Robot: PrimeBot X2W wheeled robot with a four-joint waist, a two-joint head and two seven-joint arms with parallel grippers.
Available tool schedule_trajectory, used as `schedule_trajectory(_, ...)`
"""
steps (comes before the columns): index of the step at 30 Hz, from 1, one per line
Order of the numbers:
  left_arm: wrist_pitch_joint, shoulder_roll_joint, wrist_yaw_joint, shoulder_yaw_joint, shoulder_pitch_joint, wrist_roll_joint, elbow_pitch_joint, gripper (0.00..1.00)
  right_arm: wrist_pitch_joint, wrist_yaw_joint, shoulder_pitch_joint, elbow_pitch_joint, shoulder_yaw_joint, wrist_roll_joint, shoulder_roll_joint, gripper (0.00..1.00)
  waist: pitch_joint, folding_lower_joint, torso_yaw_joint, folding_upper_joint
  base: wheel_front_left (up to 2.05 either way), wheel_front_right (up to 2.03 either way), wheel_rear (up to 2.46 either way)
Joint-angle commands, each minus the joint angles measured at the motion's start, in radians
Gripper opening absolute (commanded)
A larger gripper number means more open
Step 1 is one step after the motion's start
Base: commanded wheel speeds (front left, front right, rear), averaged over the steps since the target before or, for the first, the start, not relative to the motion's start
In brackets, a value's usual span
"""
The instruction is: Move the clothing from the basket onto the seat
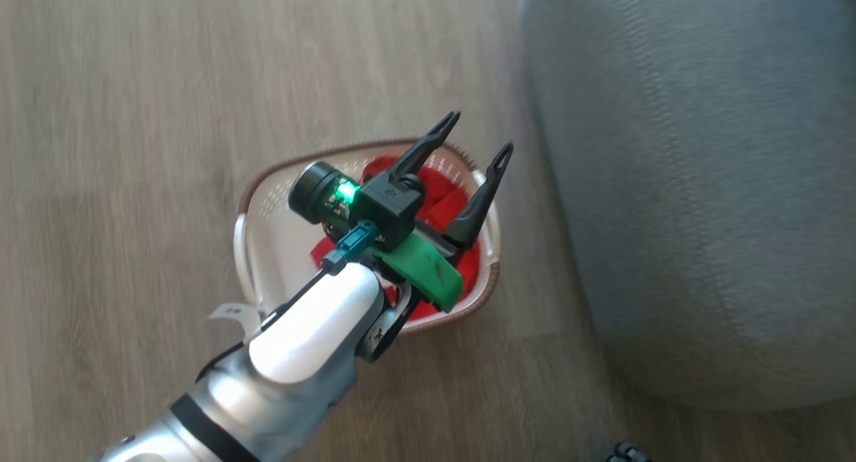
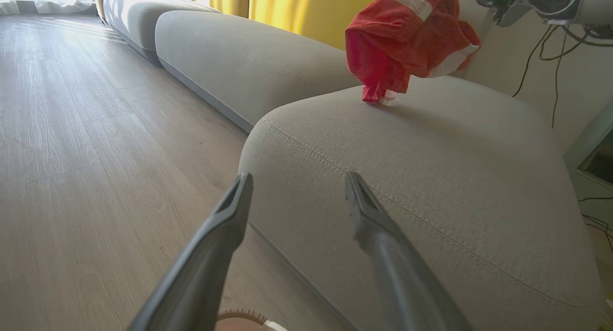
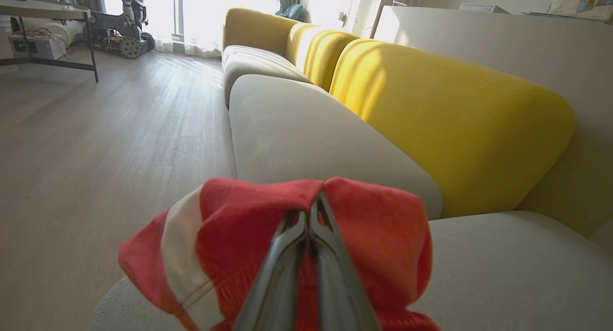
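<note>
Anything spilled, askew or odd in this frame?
Nothing stands out. The basket sits upright on the floor with red clothing inside, the open left gripper above it. One red garment hangs from the shut right gripper, its tip apparently touching the seat.

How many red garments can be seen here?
2: one garment pinched in the right gripper over the sofa; red cloth in the basket, possibly several pieces bunched.
</note>
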Motion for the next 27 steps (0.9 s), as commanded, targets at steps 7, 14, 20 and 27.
schedule_trajectory(7, 0.012, 0.033, 0.016, 0.014, -0.048, 0.018, -0.049, 1.0, -0.013, 0.0, 0.09, -0.024, -0.114, -0.08, 0.093, 0.0, 0.087, 0.0, 0.033, 0.0, 0.0, 0.0, 0.0)
schedule_trajectory(14, 0.018, 0.049, 0.026, 0.011, -0.038, 0.015, -0.052, 1.0, -0.013, 0.0, 0.168, -0.04, -0.147, -0.121, 0.192, 0.0, 0.083, 0.0, 0.008, 0.0, 0.0, 0.0, 0.0)
schedule_trajectory(20, 0.02, 0.056, 0.03, 0.012, -0.027, 0.005, -0.051, 1.0, -0.013, 0.0, 0.203, -0.073, -0.163, -0.116, 0.226, 1.0, 0.064, 0.0, -0.007, 0.0, 0.0, 0.0, 0.0)
schedule_trajectory(27, -0.005, 0.066, 0.037, 0.038, 0.018, -0.034, -0.031, 1.0, -0.013, 0.0, 0.278, -0.141, -0.076, -0.082, 0.236, 1.0, -0.005, 0.0, -0.017, 0.0, 0.0, 0.0, 0.0)
